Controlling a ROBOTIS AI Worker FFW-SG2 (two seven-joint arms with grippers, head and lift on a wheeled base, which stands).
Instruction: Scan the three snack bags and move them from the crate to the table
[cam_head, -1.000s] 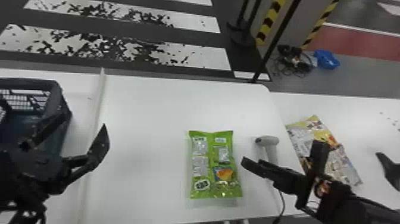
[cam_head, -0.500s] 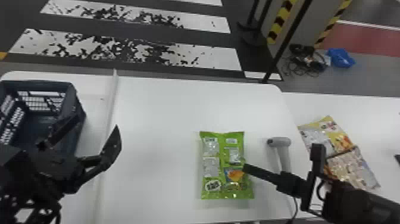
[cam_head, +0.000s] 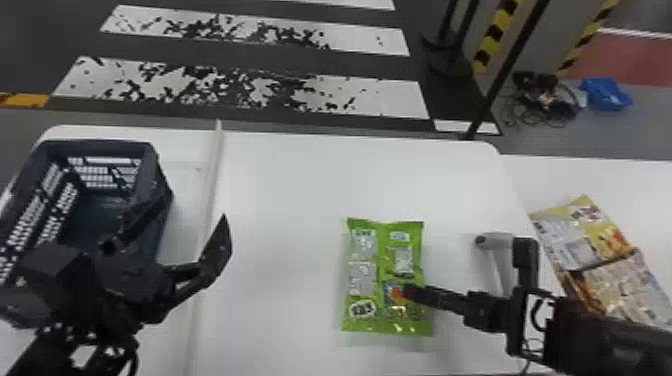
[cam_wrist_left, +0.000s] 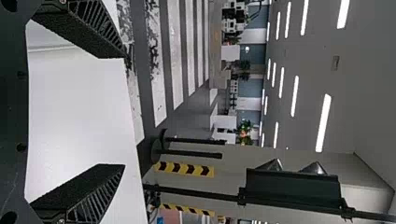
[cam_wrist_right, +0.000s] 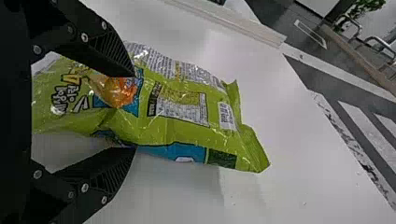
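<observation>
Count: three snack bags (cam_head: 385, 270), one green plus two multicolour. One crate (cam_head: 105, 146). One scanner (cam_head: 497, 242). Two grippers total: one left gripper (cam_head: 195, 202), one right gripper (cam_head: 466, 268). Two yellow-black striped strips (cam_head: 494, 34). One blue bundle (cam_head: 606, 95).

The head view looks forward and steeply down from above the table (cam_head: 280, 200); the left wrist view, on its side, faces outward from over the table, across the floor (cam_head: 300, 65) to the ceiling (cam_wrist_left: 308, 60); the right wrist view slants down close to the bag (cam_head: 382, 240), shared with the head view; all three share table and floor
</observation>
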